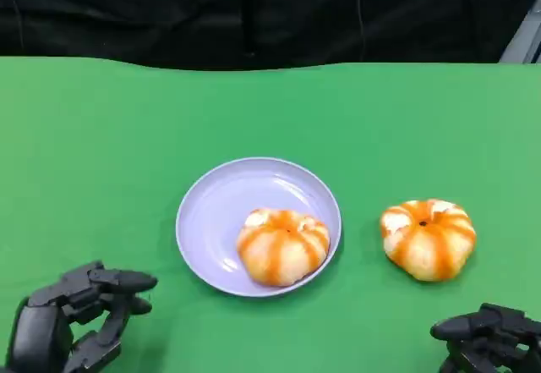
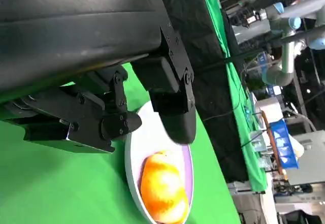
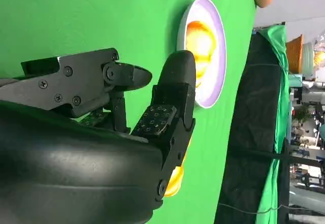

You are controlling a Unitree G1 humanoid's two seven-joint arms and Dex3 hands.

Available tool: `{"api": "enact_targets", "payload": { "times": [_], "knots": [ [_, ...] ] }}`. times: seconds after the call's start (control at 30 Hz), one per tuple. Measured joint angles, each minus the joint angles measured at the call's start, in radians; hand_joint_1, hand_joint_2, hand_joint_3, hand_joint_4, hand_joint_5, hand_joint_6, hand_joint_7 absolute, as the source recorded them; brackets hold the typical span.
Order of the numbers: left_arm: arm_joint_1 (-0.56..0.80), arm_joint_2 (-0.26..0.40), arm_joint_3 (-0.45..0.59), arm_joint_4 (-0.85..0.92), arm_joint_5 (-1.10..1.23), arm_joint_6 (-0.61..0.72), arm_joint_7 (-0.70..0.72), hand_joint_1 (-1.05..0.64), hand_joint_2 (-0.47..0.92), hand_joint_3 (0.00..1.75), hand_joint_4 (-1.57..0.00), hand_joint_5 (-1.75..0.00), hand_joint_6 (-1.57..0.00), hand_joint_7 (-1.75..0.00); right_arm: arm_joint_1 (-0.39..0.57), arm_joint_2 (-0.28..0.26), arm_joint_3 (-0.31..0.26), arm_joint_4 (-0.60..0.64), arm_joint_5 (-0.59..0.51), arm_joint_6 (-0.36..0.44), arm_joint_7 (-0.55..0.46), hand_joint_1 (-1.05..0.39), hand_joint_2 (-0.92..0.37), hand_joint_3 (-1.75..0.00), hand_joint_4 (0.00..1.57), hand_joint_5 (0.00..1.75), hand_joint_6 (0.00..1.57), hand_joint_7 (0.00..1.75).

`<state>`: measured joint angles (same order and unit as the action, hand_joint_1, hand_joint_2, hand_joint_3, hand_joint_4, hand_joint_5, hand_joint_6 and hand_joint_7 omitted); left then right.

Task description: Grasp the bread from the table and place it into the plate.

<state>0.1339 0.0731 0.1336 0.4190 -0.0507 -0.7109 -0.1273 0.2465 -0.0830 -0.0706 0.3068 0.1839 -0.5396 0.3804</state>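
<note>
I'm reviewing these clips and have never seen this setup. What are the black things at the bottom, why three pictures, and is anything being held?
This is a humanoid robot at a table covered in green cloth. The black shapes in the head view are its two hands: the left hand at the lower left, the right hand at the lower right. That picture comes from a camera on its head or chest, looking down. The other two come from cameras at each wrist, behind each hand, so they appear turned sideways with the black fingers up close. On the table sits a pale purple plate with one orange-striped bread roll already in it. A second roll lies on the cloth beside the plate, on the right hand's side. Neither hand holds anything.
</note>
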Motion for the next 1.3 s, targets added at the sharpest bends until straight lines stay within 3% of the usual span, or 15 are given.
{"api": "enact_targets", "payload": {
  "times": [0.57,0.63,0.93,1.3],
  "knots": [
    [0.007,-0.001,-0.001,-0.008,0.01,0.017,0.009,0.14,0.82,0.69,-0.8,-1.54,-0.85,-1.23,0.0,0.0,0.0,0.0,0.0,0.0,-0.001,-0.02,-0.92,-0.36,0.74,1.3,1.01,0.48],
    [0.007,-0.001,-0.001,-0.008,0.011,0.018,0.01,0.11,0.78,0.73,-0.79,-1.64,-0.82,-1.31,0.0,0.0,0.0,0.0,0.0,0.0,-0.001,-0.02,-0.92,-0.37,0.73,1.3,1.01,0.48],
    [0.035,-0.01,-0.019,-0.056,0.022,0.039,0.018,0.1,0.79,0.72,-0.76,-1.71,-0.78,-1.38,0.008,-0.01,-0.006,-0.019,0.016,0.003,0.015,-0.01,-0.92,-0.38,0.72,1.3,1.0,0.48],
    [0.036,-0.01,-0.022,-0.056,0.012,0.038,-0.002,0.09,0.8,0.72,-0.77,-1.7,-0.78,-1.38,0.015,-0.014,-0.015,-0.02,0.019,0.006,0.021,-0.01,-0.92,-0.37,0.73,1.3,1.01,0.48]
  ]
}}
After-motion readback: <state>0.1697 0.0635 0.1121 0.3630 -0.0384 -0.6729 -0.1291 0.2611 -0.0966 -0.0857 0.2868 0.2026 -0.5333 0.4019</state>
